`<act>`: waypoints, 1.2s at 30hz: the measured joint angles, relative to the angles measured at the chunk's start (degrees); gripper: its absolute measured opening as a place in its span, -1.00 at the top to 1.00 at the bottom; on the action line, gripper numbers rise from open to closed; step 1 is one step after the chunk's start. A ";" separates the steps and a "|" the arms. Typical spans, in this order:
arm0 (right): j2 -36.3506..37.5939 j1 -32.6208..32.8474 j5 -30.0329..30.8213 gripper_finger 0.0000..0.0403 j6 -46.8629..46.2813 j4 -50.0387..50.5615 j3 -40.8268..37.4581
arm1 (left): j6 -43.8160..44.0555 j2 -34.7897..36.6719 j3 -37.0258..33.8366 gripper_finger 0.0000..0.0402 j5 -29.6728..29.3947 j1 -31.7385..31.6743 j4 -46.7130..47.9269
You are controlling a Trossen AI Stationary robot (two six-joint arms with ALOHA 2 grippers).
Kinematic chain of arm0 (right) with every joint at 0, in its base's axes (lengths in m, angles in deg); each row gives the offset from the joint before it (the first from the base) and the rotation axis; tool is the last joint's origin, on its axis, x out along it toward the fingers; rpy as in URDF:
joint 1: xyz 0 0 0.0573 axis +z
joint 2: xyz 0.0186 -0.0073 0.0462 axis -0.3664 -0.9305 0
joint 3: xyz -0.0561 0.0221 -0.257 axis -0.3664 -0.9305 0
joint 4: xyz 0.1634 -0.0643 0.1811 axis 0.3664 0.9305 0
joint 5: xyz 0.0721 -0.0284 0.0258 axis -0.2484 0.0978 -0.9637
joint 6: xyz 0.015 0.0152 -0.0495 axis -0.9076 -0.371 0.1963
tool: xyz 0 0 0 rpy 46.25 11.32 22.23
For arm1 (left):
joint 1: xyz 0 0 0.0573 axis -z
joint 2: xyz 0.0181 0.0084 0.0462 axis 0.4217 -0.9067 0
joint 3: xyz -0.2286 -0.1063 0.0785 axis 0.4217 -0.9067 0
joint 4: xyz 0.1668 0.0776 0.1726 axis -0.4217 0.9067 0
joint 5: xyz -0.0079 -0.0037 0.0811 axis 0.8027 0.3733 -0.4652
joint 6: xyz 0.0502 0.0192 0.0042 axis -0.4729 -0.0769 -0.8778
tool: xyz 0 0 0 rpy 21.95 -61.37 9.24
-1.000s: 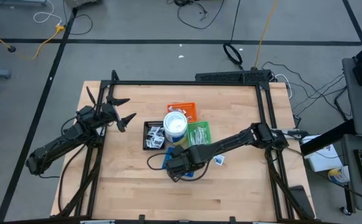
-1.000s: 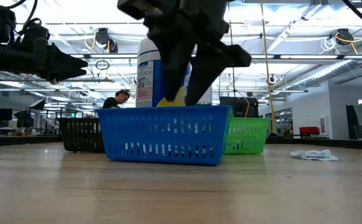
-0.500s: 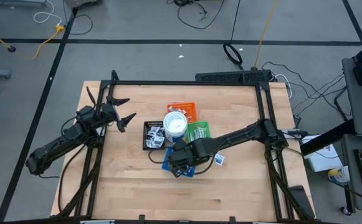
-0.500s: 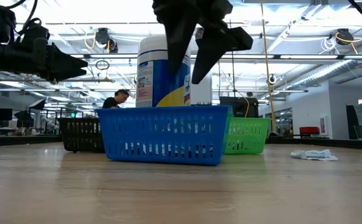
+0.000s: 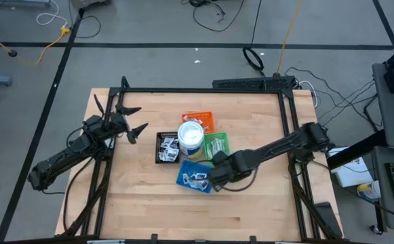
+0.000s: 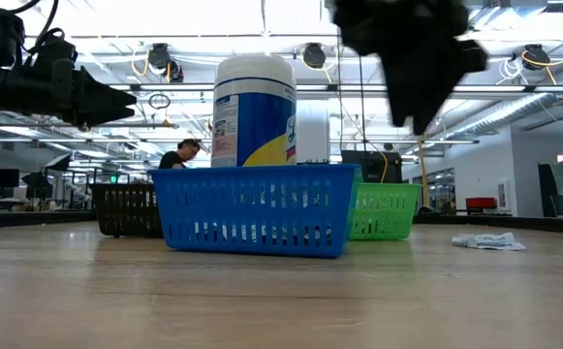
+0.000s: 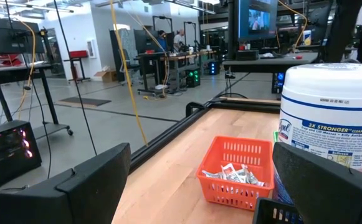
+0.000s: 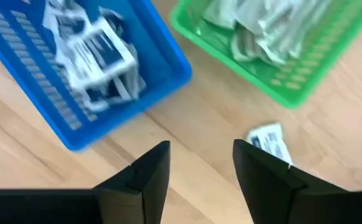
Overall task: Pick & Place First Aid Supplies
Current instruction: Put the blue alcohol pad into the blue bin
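Swinging my right gripper (image 8: 196,165) off the blue tray (image 5: 183,177) toward a loose packet (image 8: 269,142) on the table, fingers parted, empty. Approx. aim, so I'm risking shoving it under the green tray (image 8: 255,76).

Blue tray (image 6: 254,208) front-centre on table (image 6: 281,301), white tub w/ blue band (image 6: 254,110) behind it. Black tray (image 6: 126,209) to its left, green tray (image 6: 386,212) right. Loose packet (image 6: 488,241) far right. Right hand (image 6: 419,58) hangs over bare table in front of green tray; left hand (image 6: 92,97) upper left.
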 joint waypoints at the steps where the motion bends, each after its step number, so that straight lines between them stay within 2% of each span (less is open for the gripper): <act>1: 1.66 0.32 0.61 0.16 -0.14 -0.15 -2.12 | 0.00 0.00 0.00 -0.98 0.00 0.00 0.02; 9: 12.52 1.55 2.82 0.16 -0.16 -4.18 -16.95 | 0.00 0.00 0.00 -0.98 0.00 0.00 0.00; 16: 18.78 1.78 2.79 0.16 0.05 -7.18 -24.53 | 0.00 0.00 -0.01 -0.98 0.00 0.00 0.00; 28: 18.61 4.91 2.54 0.16 1.36 -25.44 -36.89 | 0.00 0.00 0.00 -0.98 0.00 0.00 0.00; 36: 15.31 6.05 2.54 0.16 3.24 -27.43 -40.97 | 0.00 0.00 -0.01 -0.98 0.00 0.00 0.00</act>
